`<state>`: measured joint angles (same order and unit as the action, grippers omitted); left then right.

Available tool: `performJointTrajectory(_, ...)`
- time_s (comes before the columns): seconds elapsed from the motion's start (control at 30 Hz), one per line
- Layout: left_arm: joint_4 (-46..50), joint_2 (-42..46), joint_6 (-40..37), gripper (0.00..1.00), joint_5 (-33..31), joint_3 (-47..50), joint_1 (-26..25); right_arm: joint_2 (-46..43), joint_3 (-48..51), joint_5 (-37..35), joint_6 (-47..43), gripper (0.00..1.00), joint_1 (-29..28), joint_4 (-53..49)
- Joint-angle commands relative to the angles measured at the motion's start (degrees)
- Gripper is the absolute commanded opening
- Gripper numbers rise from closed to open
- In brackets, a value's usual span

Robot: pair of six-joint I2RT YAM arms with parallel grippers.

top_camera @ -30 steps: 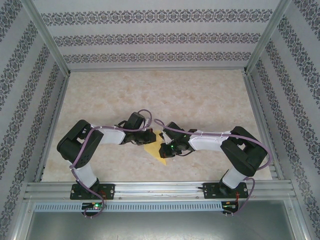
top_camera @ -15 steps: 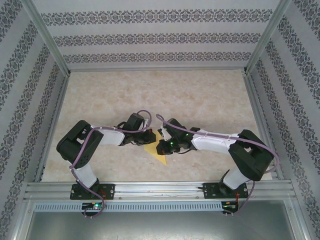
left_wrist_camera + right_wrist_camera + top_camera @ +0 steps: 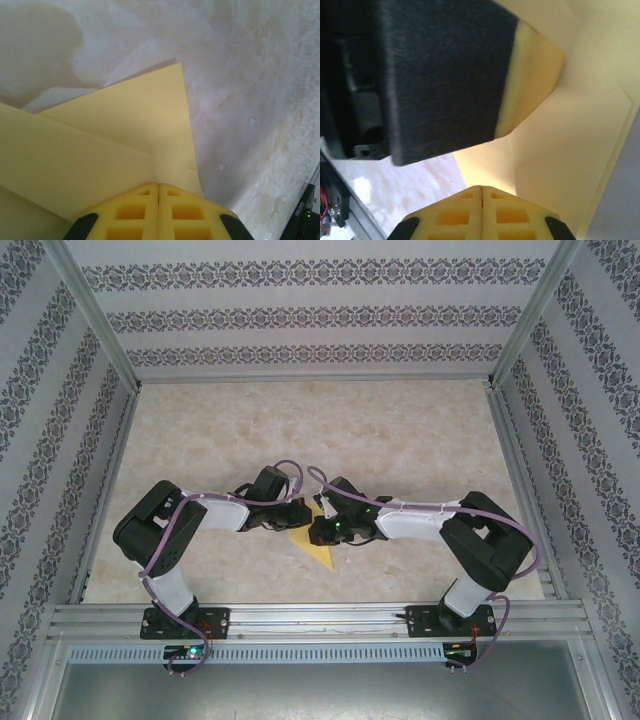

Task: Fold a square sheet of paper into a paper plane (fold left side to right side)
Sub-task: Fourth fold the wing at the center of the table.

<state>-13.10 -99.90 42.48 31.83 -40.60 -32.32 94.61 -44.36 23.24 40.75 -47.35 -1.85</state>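
paper (image 3: 322, 554) mostly hidden beneath right end effector (image 3: 322, 533), shape unclear

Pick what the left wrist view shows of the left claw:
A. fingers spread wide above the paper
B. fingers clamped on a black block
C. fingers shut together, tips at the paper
C: the left claw has its two yellow tips meeting along a single seam with no gap, and the paper lies right ahead of them.
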Motion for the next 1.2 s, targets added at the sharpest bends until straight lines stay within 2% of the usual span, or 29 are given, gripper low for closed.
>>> performJointTrajectory(0.0, 3.9, -1.4, -0.2, 0.0, -4.1, 2.0, -1.0, 1.7, -0.5, -1.5, -0.1, 0.0, 0.6, 1.1)
performJointTrajectory(0.4, 5.0, -1.4, -0.2, 0.0, -5.5, 2.2, -1.0, 3.6, 1.0, -2.4, 0.1, 0.0, 0.3, -1.2)
performJointTrajectory(1.17, 5.4, -1.8, 0.2, 0.0, -7.2, 2.3, -1.0, -4.2, 10.1, -1.4, 3.0, 0.0, -2.8, -5.6)
